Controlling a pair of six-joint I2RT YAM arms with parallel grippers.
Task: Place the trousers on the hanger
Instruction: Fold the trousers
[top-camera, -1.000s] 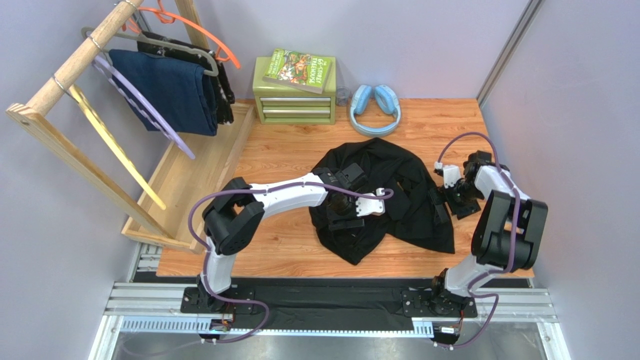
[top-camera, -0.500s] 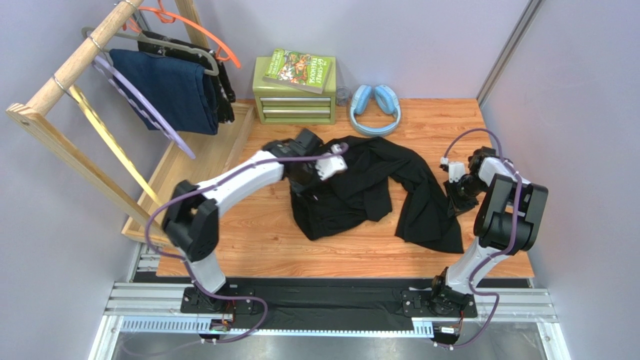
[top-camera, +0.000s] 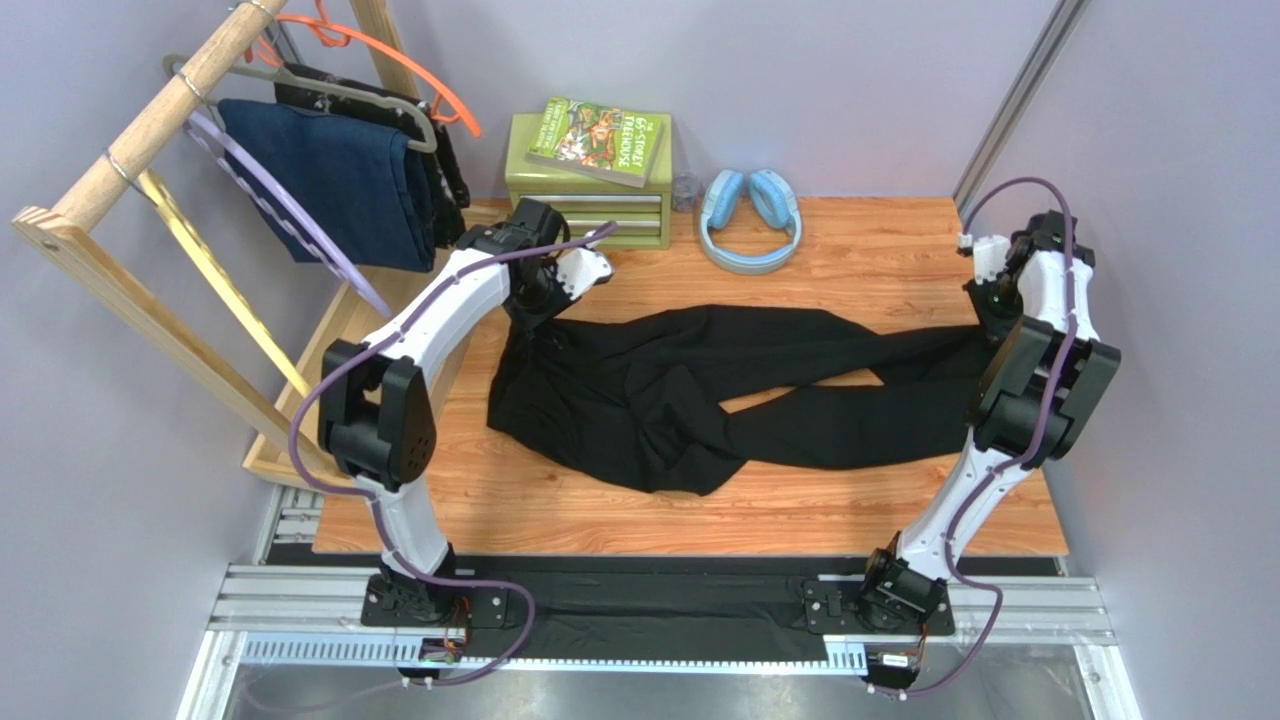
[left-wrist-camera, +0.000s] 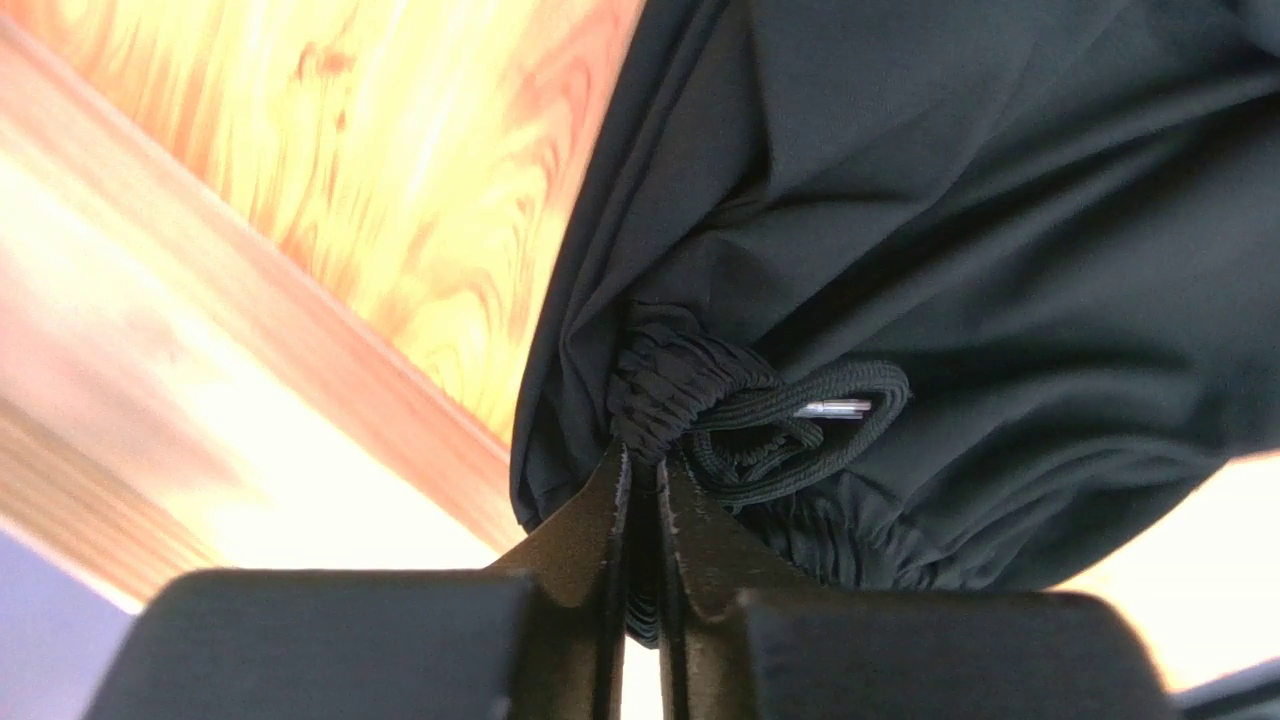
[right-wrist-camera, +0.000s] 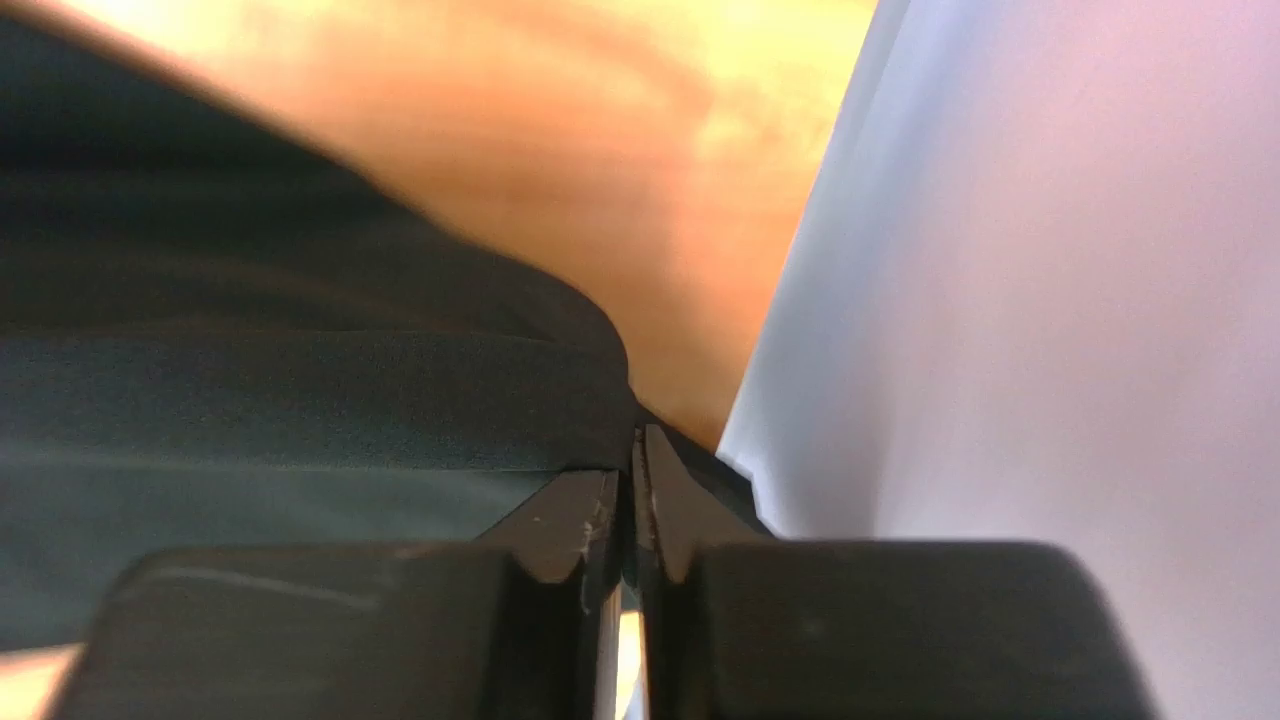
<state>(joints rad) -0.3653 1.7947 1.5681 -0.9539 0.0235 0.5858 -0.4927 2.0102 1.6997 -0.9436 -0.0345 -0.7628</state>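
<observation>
Fabric of the trousers (top-camera: 721, 398) is stretching left to right across the counter (top-camera: 872, 248), the two legs overlapping towards the right. The left pincer (left-wrist-camera: 643, 458) is pinching the gathered elastic waistband at the far-left end, its jaws almost closed on the cloth, with a looped cord lying just beside them. The right pincer (right-wrist-camera: 633, 450) is clamping a leg end at the right edge, jaws nearly touching. The hanger (top-camera: 286, 210) is hanging on the wooden rack (top-camera: 135, 150) at the far left, apart from the trousers.
</observation>
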